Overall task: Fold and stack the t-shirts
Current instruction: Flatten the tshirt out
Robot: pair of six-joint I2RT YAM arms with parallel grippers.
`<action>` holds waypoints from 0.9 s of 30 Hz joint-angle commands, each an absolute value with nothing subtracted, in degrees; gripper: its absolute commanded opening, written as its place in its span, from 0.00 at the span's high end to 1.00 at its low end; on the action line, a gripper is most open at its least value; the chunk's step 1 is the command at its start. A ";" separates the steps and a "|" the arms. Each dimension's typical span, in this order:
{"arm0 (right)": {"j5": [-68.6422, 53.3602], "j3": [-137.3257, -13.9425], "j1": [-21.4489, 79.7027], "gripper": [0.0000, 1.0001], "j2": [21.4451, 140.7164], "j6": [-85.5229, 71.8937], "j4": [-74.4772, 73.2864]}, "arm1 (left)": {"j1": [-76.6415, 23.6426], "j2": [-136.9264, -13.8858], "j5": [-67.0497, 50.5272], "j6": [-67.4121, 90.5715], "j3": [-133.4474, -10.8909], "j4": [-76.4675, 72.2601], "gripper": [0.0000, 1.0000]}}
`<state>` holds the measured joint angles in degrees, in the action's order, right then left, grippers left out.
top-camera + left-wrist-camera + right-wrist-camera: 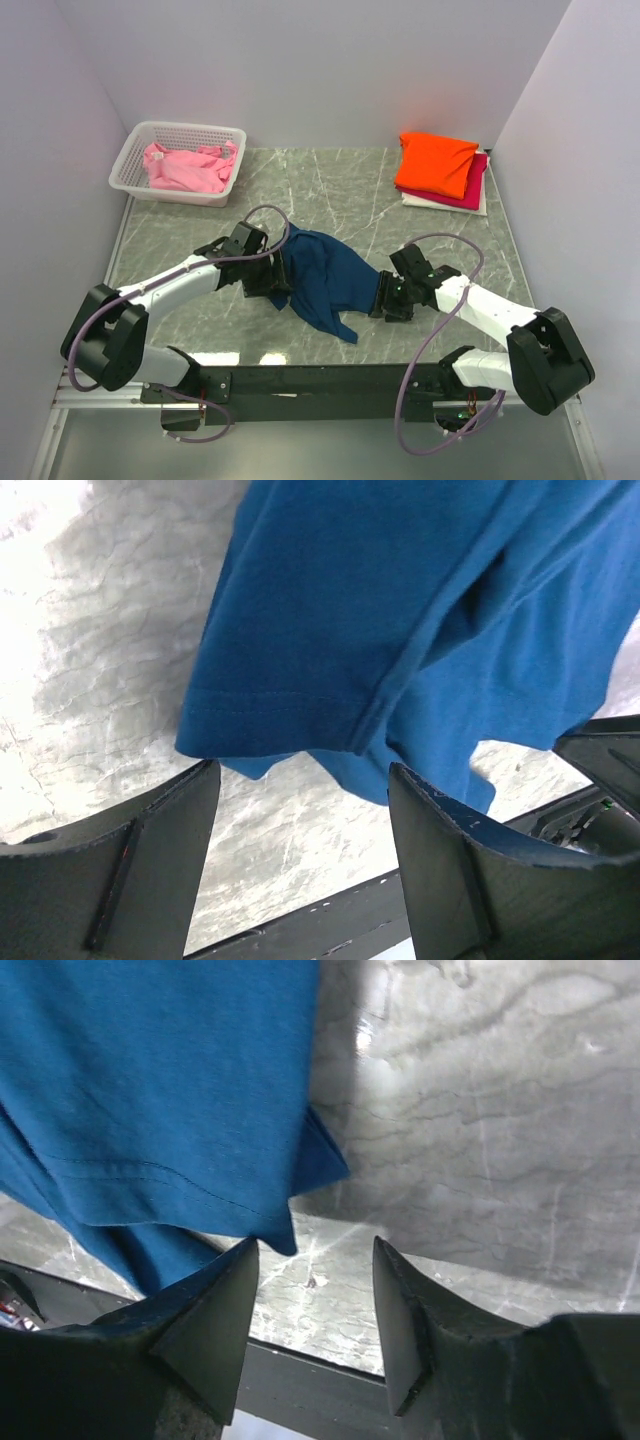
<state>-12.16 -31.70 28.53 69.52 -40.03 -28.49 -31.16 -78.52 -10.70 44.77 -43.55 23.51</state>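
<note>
grippers [277,283] [387,298] flank the blue t-shirt [325,275], jaws parted.

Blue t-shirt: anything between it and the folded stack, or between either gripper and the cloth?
Nothing visible. Only bare table lies between the blue t-shirt and the orange-topped stack at far right. The left gripper and right gripper sit at the shirt's edges, jaws open, unobstructed.

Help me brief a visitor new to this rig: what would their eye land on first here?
First, the blue t-shirt lying crumpled mid-table, flanked by the left pincer and the right pincer, both open with the cloth just beyond their tips. Next, the bright orange t-shirt topping a folded stack at the far right corner, and the pink t-shirt heaped in the white basket at the far left.
</note>
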 commanded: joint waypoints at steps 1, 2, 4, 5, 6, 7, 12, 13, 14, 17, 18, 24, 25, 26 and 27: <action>-13.44 -33.13 29.00 0.46 70.13 -40.25 -25.67 | -31.46 -76.38 -10.82 45.53 -45.35 21.36 0.27; -14.06 -33.40 29.00 0.46 70.57 -40.25 -25.49 | -31.38 -76.38 -10.64 45.44 -45.53 21.44 0.27; -14.85 -34.10 29.00 0.49 72.07 -40.08 -24.61 | -31.46 -76.46 -10.37 45.09 -46.05 21.27 0.28; -15.29 -34.28 28.92 0.49 72.85 -39.90 -24.44 | -31.46 -76.64 -10.37 44.83 -46.32 21.18 0.28; -15.38 -34.80 29.00 0.50 73.30 -39.73 -24.17 | -31.46 -77.08 -10.37 44.65 -46.58 21.27 0.28; -15.29 -34.98 29.00 0.52 73.65 -39.64 -24.17 | -31.46 -77.43 -10.20 44.30 -47.19 21.53 0.28; -15.12 -36.21 28.92 0.62 74.27 -39.38 -24.17 | -31.46 -78.05 -8.88 43.95 -48.08 22.24 0.29; -15.12 -36.30 29.00 0.67 74.18 -39.11 -24.43 | -31.46 -77.87 -8.88 44.03 -47.90 22.06 0.29; -15.20 -36.99 29.00 0.70 73.92 -39.02 -24.96 | -31.46 -77.70 -8.96 44.03 -47.90 21.71 0.29; -15.12 -38.14 29.00 0.92 73.83 -37.97 -26.88 | -31.46 -77.78 -8.96 44.03 -48.16 21.27 0.31; -15.03 -38.41 29.00 1.00 73.74 -37.79 -27.42 | -31.38 -77.96 -8.96 44.12 -48.51 21.18 0.32; -12.75 -41.04 29.00 1.00 69.97 -36.56 -32.95 | -31.64 -79.19 -9.14 43.95 -50.27 20.66 0.39; -12.31 -41.48 28.66 1.00 69.26 -36.56 -33.57 | -31.55 -79.36 -9.14 43.95 -50.45 20.57 0.39; -11.35 -42.35 28.48 1.00 68.13 -36.39 -34.79 | -31.55 -79.71 -9.14 43.95 -50.62 20.65 0.40; -11.08 -42.71 28.22 1.00 67.68 -36.30 -35.33 | -31.73 -79.98 -9.14 43.86 -50.89 20.57 0.40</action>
<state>-13.41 -39.09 28.60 70.89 -37.56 -31.90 -31.24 -79.37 -9.58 44.64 -48.16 22.55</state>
